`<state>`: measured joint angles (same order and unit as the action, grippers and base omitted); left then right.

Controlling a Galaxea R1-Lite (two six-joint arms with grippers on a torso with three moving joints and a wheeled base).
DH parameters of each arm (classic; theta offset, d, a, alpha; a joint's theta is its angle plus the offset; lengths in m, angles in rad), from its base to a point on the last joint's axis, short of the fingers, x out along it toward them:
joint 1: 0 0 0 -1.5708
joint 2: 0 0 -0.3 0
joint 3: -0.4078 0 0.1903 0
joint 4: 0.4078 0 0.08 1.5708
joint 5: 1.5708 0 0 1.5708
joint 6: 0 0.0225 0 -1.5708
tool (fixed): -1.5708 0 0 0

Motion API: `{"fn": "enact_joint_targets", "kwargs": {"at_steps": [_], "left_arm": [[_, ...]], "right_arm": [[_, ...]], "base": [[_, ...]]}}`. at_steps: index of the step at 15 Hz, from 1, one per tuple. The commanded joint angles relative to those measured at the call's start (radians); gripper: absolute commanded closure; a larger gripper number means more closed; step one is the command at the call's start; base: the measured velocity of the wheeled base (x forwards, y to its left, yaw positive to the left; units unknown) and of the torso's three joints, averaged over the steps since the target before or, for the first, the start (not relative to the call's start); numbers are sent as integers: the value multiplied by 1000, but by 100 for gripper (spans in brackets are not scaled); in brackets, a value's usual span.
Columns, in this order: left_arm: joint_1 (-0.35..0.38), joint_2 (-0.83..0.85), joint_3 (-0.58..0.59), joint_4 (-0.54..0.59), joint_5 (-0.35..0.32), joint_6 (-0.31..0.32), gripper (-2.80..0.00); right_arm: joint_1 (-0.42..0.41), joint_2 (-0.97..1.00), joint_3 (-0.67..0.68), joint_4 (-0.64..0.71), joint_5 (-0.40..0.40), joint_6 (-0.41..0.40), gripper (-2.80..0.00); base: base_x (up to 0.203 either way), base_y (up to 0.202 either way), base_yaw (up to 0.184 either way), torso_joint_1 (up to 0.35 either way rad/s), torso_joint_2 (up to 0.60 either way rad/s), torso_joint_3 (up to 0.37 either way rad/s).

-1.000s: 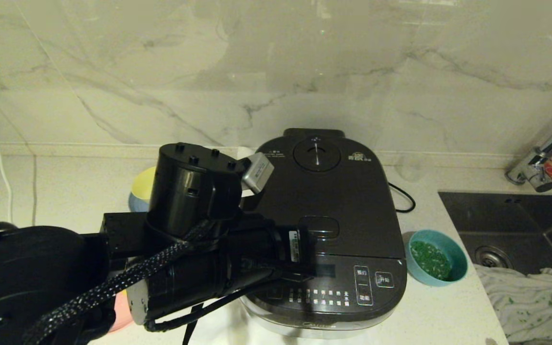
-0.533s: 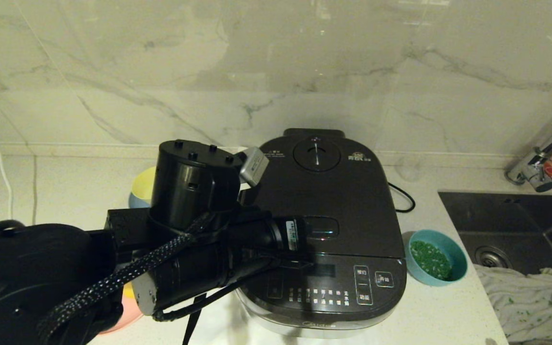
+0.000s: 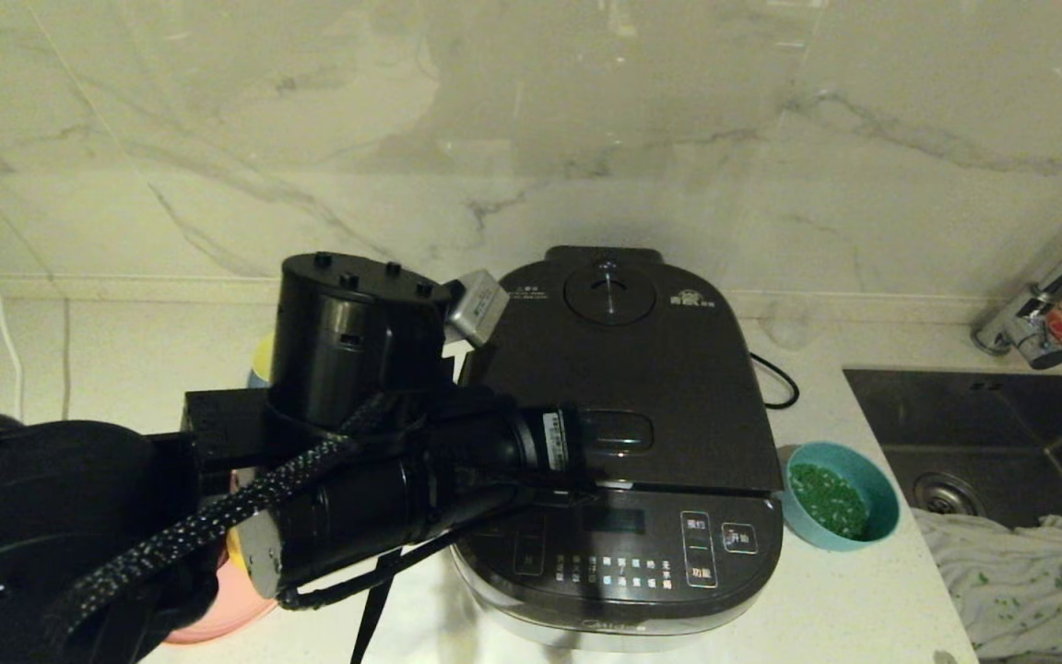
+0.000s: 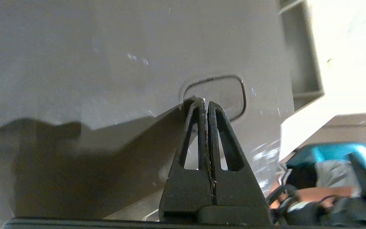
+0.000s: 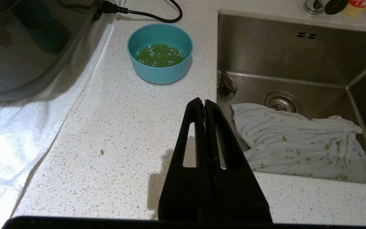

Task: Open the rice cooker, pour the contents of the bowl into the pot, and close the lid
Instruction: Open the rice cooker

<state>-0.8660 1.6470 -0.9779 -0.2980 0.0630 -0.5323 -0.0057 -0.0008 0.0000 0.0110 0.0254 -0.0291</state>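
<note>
The dark grey rice cooker [image 3: 642, 516] stands mid-counter with its lid [image 3: 642, 378] open only a crack, so the pot is hidden. My left gripper [image 4: 205, 102] is shut and holds nothing. Its fingertips rest at the edge of the lid's rectangular release button [image 4: 224, 92], also visible as the release button [image 3: 619, 432]. The teal bowl [image 3: 879, 516] sits on the counter right of the cooker, with the green contents [image 3: 828, 498] inside. My right gripper [image 5: 203, 101] is shut and empty above the counter by the sink edge. The bowl [image 5: 160, 71] and its contents [image 5: 160, 54] lie ahead of it.
A steel sink [image 3: 1001, 433] with a white cloth [image 3: 1020, 572] lies at the right, and a faucet [image 3: 1047, 295] stands behind it. The power cord [image 3: 775, 387] runs from the cooker's right side. A yellow bowl [image 3: 262, 360] and a pink plate [image 3: 208, 618] sit behind my left arm. A white towel [image 5: 17, 143] lies under the cooker.
My left arm has shifted a little to the left and away from me, uncovering more of the pink plate. Its wrist stays over the release button. The bowl has not moved.
</note>
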Motion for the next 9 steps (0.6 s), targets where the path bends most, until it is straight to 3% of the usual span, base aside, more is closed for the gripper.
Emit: {"fn": "enact_joint_targets", "kwargs": {"at_steps": [1, 9], "left_arm": [[-1, -38, -26, -7, 0, -6, 0], [0, -210, -86, 16, 6, 13, 0]], "right_arm": [[0, 1, 2, 0, 1, 0, 0], [0, 1, 2, 0, 1, 0, 0]], "base": [[0, 0, 0, 0, 0, 0], [0, 0, 0, 0, 0, 0]]}}
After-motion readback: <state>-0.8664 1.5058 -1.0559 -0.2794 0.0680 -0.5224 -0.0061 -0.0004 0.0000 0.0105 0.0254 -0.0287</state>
